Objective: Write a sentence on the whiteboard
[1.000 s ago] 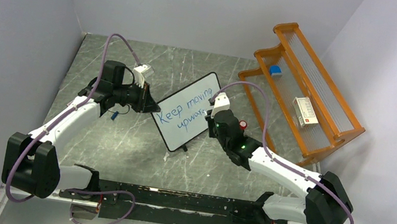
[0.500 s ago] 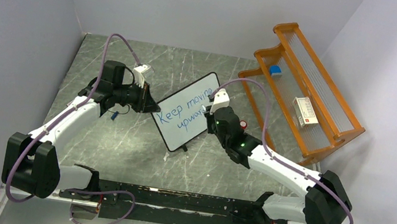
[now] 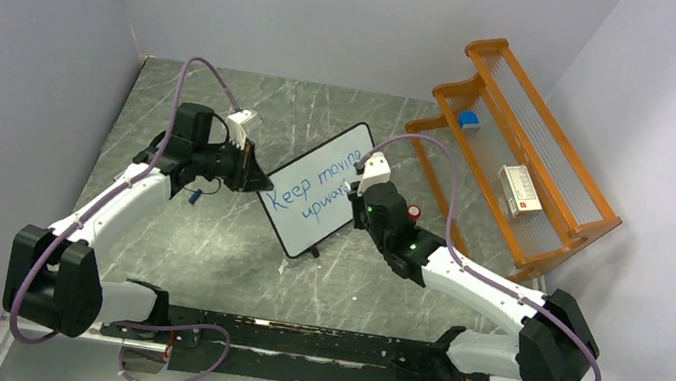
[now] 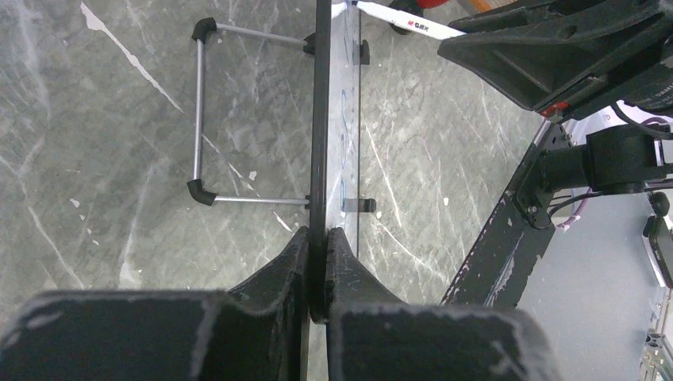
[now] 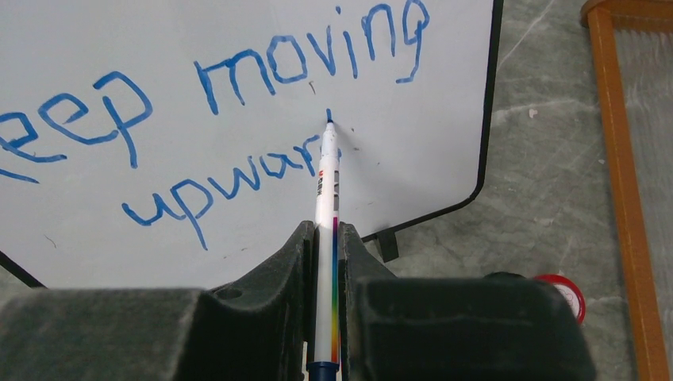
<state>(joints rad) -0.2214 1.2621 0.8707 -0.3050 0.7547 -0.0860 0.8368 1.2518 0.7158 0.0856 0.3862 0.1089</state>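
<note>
The whiteboard (image 3: 314,190) stands tilted on the table, white with a thin black frame. Blue words (image 5: 238,119) on it read "Keep moving" above "upwar", the last letters hidden behind the marker. My left gripper (image 3: 253,178) is shut on the board's left edge (image 4: 320,159), seen edge-on in the left wrist view. My right gripper (image 3: 361,194) is shut on a white marker (image 5: 327,198) with a rainbow stripe. Its blue tip (image 5: 328,121) is at the board, at the end of the second line.
An orange rack (image 3: 511,156) stands at the right, holding a white box (image 3: 520,190) and a blue item (image 3: 468,120). A red cap (image 5: 559,290) lies on the marble table by the right gripper. The board's wire stand (image 4: 198,119) rests behind it.
The right gripper with the marker has moved slightly up and left along the board over the second line. The left arm and the board have not moved.
</note>
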